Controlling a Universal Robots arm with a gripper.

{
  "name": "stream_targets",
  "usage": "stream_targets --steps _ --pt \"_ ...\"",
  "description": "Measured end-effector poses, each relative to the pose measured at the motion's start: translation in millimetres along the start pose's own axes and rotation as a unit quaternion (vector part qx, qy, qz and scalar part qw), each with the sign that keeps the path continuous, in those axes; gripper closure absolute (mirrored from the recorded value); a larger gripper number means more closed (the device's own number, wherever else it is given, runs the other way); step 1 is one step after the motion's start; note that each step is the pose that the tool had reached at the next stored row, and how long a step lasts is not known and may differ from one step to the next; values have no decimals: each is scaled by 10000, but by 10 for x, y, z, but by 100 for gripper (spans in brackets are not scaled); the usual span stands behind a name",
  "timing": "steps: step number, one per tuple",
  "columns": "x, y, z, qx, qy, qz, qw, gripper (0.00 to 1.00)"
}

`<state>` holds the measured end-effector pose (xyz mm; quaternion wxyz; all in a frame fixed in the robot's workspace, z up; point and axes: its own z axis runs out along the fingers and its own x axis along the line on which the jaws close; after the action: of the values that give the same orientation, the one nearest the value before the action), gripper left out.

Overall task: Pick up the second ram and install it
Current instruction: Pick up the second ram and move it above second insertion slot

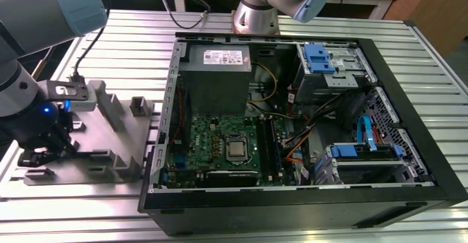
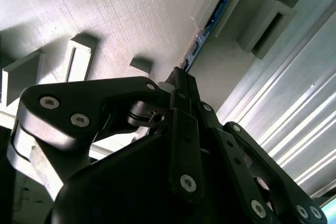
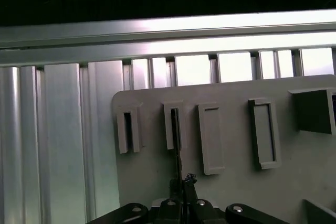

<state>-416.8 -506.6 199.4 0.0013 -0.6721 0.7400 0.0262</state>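
The second ram [image 2: 207,27] is a thin dark board seen edge-on, and its far end sits in a slotted block of the grey fixture plate [image 1: 109,144]. In the first wrist view the ram [image 3: 176,145] runs from that slot block back to my fingers. My gripper [image 1: 40,156] hangs over the fixture plate at the exterior view's left, outside the computer case. Its black fingers [image 2: 181,85] are drawn together on the near end of the stick, so my gripper [image 3: 180,186] is shut on the ram.
The open computer case [image 1: 409,160] lies to the exterior view's right, with the green motherboard [image 1: 212,139] and its dark memory slots [image 1: 268,144] inside. Several empty slot blocks [image 3: 210,137] stand on the fixture plate. Another arm's base [image 1: 257,12] stands behind the case on the ribbed metal table [image 1: 73,210].
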Motion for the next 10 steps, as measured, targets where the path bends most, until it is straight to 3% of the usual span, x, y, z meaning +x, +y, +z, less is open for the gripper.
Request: stream_targets --steps 10 --pt "0 0 1 -3 -12 -63 10000 91"
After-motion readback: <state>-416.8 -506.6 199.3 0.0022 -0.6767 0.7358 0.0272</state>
